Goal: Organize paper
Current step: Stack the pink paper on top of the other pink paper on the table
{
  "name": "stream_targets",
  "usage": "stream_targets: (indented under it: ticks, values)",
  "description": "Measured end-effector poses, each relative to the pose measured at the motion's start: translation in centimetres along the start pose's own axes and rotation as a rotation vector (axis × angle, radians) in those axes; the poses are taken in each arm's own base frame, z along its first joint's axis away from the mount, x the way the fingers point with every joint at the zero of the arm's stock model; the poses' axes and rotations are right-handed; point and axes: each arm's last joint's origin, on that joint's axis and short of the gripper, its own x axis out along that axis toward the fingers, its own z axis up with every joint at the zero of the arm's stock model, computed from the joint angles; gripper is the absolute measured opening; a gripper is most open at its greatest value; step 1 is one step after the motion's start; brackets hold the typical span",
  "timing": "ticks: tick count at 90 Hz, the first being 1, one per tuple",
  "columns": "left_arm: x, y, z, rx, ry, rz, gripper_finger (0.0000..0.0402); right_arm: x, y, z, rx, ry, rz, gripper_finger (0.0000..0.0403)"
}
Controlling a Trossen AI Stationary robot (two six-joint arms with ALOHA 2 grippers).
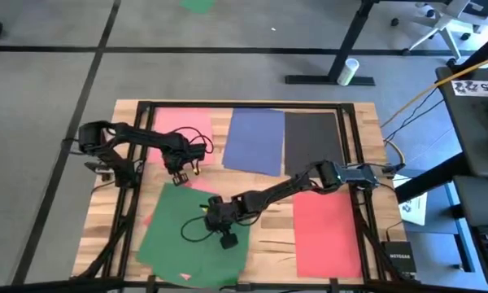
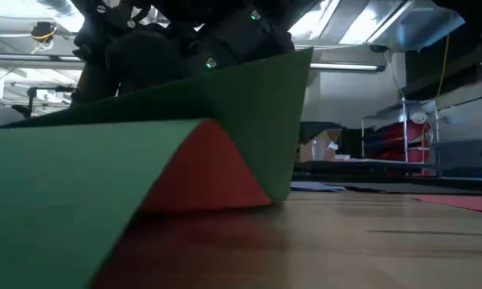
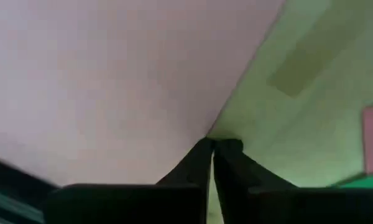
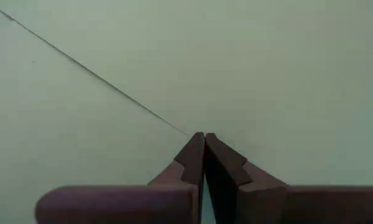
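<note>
Coloured paper sheets lie on the wooden table: pink far left, blue and black at the back, red near right. A green sheet lies near left over a red sheet. In the low view the green sheet is raised in a tent above that red one. My left gripper is shut at the pink sheet's near edge. My right gripper is shut on the green sheet. My left gripper has its shut fingertips right on the pink sheet's edge, coming from above. Whether that edge lies between the fingers or under them I cannot tell. My right gripper meets the green sheet from above, around its middle. A thin crease runs up to the shut fingertips. The sheet's raised part stands off the table under the gripper, while its other parts stay on the table.
A black metal frame runs round the tabletop. Bare wood shows between the green sheet and the near-right red sheet. A small white printed sheet and a black box lie off the table's right edge.
</note>
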Motion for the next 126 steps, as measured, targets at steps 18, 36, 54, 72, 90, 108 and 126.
stream_targets:
  ticks: [18, 36, 54, 72, 90, 108, 126]
  values:
    - [0.0, 0.5, -0.5, -0.039, 0.033, 0.060, 0.0000, 0.0, 0.0, 0.0, -0.012, 0.000, -0.001, 0.0000]
    - [0.0, 1.1, -1.4, -0.071, 0.111, 0.177, 0.0000, 0.0, 0.0, 0.0, -0.015, 0.000, -0.001, 0.0000]
    - [0.3, 1.5, -1.9, -0.067, 0.156, 0.185, 0.0000, 0.0, 0.0, 0.0, -0.014, 0.000, -0.001, 0.0000]
    - [0.2, 0.4, -1.3, -0.025, 0.070, 0.137, 0.0000, 0.0, 0.0, 0.0, -0.014, 0.000, -0.002, 0.0000]
    - [0.0, -0.1, -0.7, -0.037, 0.002, 0.127, 0.0000, 0.0, 0.0, 0.0, -0.020, 0.000, -0.002, 0.0000]
    - [0.3, 0.8, -0.7, -0.096, 0.024, 0.123, 0.0000, 0.0, 0.0, 0.0, -0.024, 0.000, -0.002, 0.0000]
    - [-1.2, 1.5, -0.5, -0.116, -0.054, 0.102, 0.0000, -0.4, -0.2, 0.3, -0.060, -0.007, -0.048, 0.0000]
